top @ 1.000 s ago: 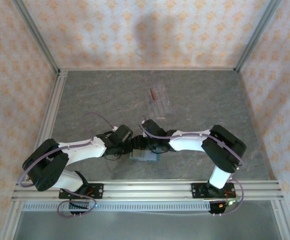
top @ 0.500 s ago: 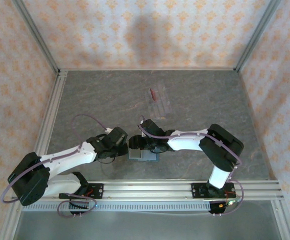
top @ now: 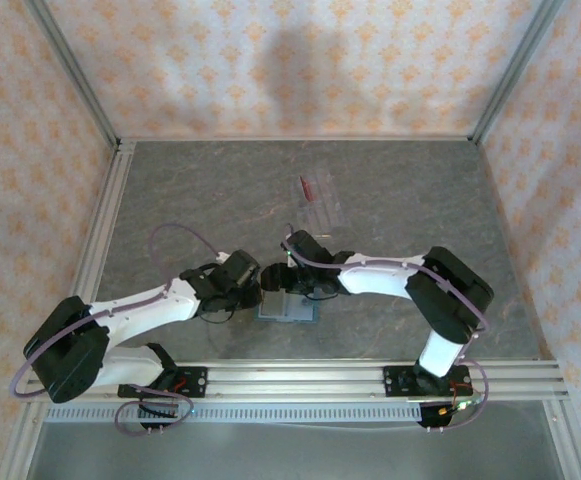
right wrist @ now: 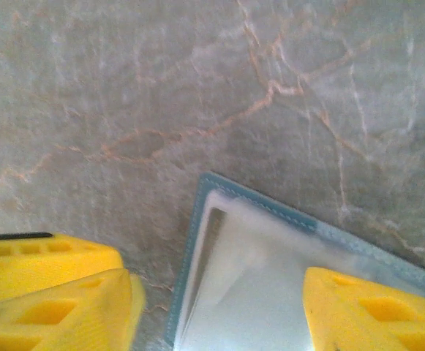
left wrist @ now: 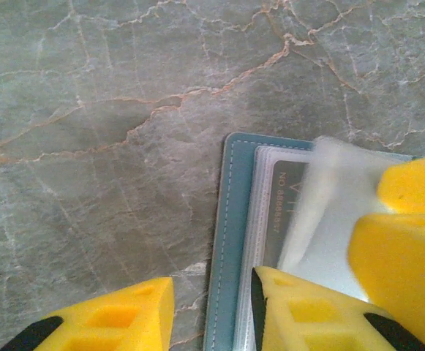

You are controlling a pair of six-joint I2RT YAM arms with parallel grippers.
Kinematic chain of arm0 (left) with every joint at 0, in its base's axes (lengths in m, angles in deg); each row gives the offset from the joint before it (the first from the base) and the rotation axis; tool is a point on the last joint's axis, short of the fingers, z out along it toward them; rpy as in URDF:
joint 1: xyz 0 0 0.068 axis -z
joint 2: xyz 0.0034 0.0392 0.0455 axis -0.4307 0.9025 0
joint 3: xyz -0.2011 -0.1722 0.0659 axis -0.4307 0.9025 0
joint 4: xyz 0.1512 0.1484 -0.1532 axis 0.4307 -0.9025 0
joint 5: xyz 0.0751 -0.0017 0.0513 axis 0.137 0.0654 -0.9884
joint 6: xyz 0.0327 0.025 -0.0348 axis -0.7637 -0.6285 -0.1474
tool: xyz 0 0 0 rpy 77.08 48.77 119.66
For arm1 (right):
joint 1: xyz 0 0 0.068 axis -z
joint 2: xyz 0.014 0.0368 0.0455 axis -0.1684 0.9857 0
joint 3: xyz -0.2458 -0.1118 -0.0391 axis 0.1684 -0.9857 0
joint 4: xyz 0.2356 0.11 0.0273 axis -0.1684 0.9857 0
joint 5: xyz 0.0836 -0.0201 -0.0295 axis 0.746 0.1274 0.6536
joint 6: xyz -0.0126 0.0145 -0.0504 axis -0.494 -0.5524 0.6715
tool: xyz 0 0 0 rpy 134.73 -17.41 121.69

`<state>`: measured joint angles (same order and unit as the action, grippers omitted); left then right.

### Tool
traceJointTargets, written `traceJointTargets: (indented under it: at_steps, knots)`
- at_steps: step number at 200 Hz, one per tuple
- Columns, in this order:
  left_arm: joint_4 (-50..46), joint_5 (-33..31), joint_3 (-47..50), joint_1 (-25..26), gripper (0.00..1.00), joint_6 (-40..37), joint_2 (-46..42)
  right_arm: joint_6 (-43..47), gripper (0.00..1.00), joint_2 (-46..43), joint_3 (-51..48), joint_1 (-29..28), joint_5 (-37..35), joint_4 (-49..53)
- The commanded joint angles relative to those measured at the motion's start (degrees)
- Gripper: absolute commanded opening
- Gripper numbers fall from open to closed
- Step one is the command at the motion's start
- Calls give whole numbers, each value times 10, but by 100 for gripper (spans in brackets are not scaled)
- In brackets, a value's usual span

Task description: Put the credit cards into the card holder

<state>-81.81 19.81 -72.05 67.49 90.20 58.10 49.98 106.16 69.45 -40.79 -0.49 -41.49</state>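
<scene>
Card holder (top: 288,308): one, lying open. Red card (top: 307,187): one. Left gripper (left wrist: 208,296) part-open, right gripper (right wrist: 219,292) part-open too.

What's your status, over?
Both claws open: left claw, right claw. Card holder lying open beneath them. Red card in clear rack beyond; nothing blocking.

A grey card (left wrist: 288,219) in the card holder (left wrist: 229,241) bears "NO." and blurred digits.
</scene>
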Motion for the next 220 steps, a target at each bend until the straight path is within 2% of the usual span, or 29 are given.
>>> traceJointTargets:
  at_steps: [1, 37, 55, 88, 109, 123, 146, 220]
  knots:
    - [-7, 6, -17, 3, 35, -17, 5, 28, 64, -42, 48, 16, -18, 22]
    - [-16, -1, -23, 3, 36, -23, 4, 56, 64, -58, 71, 57, -32, 63]
    - [-18, -2, -27, 3, 36, -27, 7, 97, 62, -48, 117, 81, -93, 134]
    - [-23, -6, -29, 2, 37, -31, 3, 167, 50, 7, 232, 114, -186, 253]
    - [-29, -12, -27, 1, 38, -36, 1, 196, 48, 56, 302, 130, -226, 308]
    - [-29, -13, -28, 1, 39, -39, 2, 218, 48, 86, 347, 132, -279, 339]
    - [-26, -10, -30, 0, 40, -47, 6, 251, 46, 137, 409, 141, -320, 360]
    - [-26, -9, -24, -2, 40, -75, -6, 315, 38, 282, 581, 154, -352, 378]
